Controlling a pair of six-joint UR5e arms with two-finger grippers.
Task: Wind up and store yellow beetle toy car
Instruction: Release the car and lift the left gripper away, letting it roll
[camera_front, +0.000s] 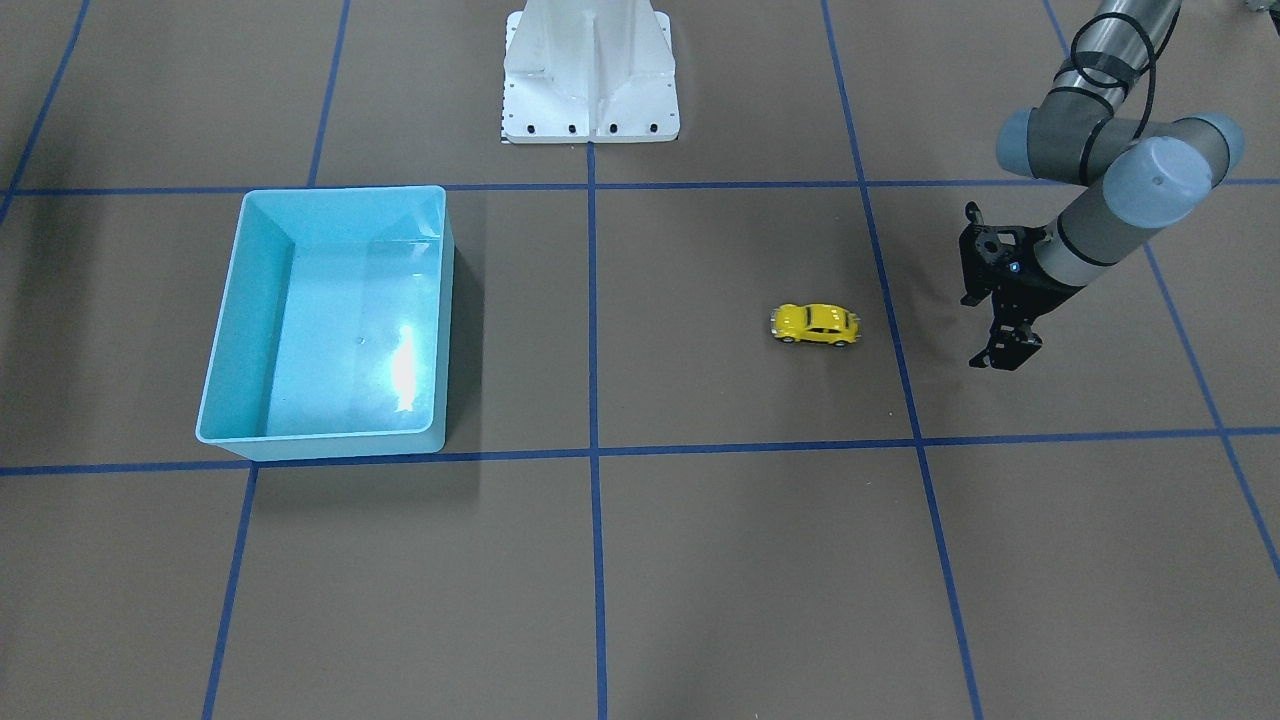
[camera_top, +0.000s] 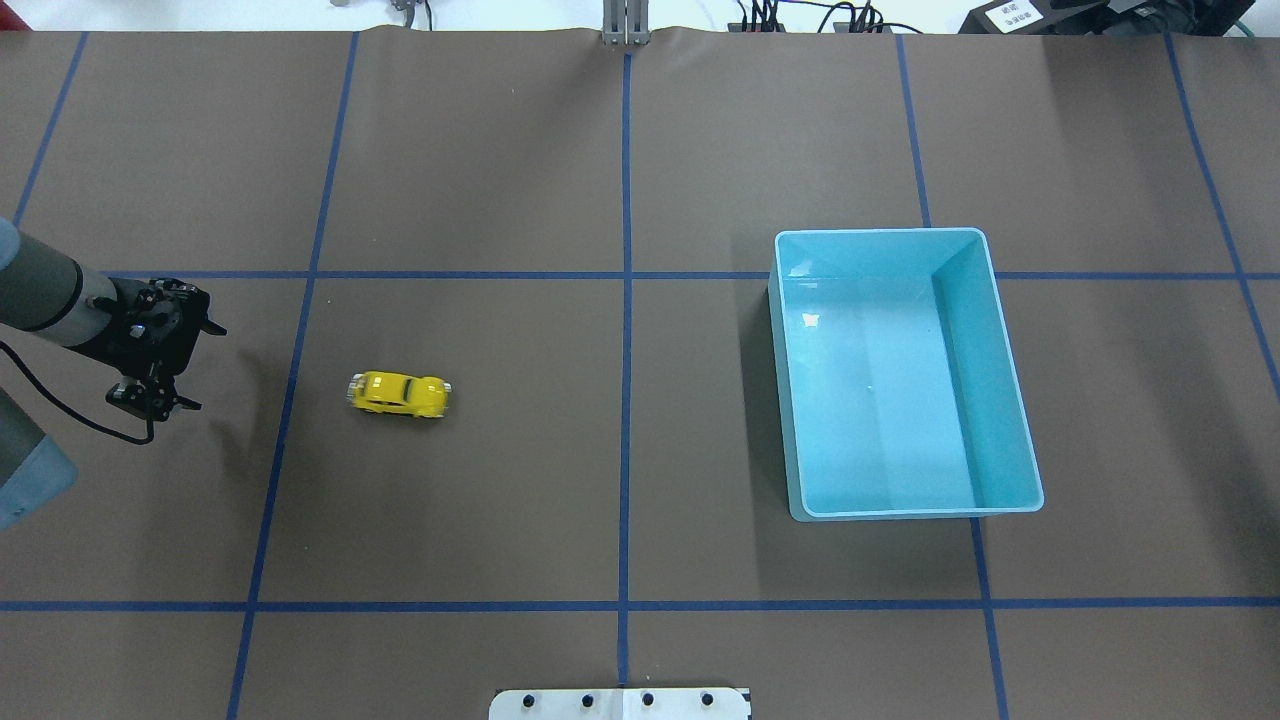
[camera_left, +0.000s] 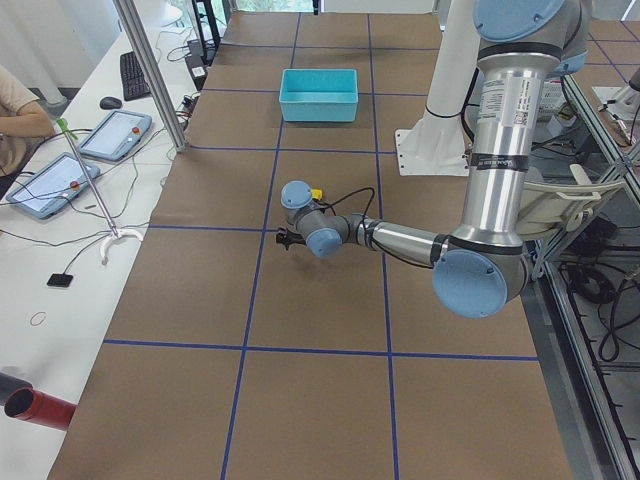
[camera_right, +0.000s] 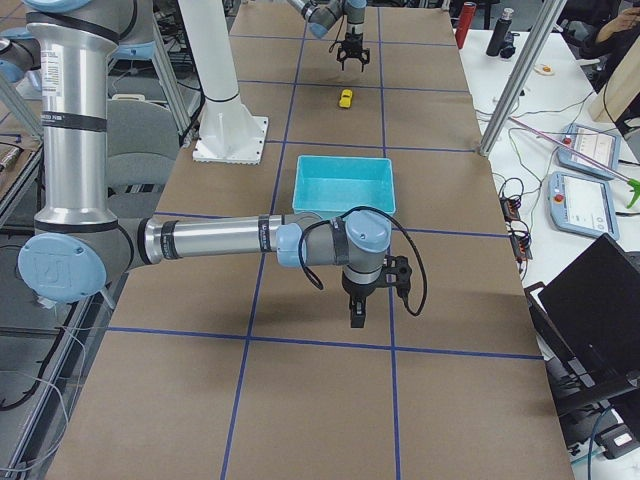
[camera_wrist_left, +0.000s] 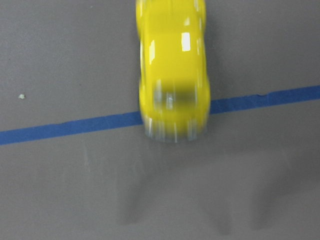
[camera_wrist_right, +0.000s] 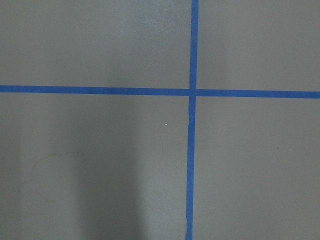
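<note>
Although the left wrist view blurs it, the yellow beetle toy car (camera_top: 398, 394) plainly stands on its wheels on the brown surface (camera_top: 500, 500). Its long axis runs straight away from the left pincer (camera_front: 985, 290). One bumper end faces that pincer and the other faces the light blue bin (camera_top: 990, 380); which end is the nose cannot be told. The car sits near the left pincer but apart from it, with a blue tape line (camera_top: 290, 420) between them. That pincer hangs above the surface, its jaws spread wide and holding nothing. The bin stands well beyond the car, on the side away from the left pincer. The right pincer (camera_right: 356, 315) hovers over a crossing of tape lines, the bin between it and the car; how far it is open cannot be told. A white label (camera_top: 1008, 12) past the surface's far edge carries print too small to read.
</note>
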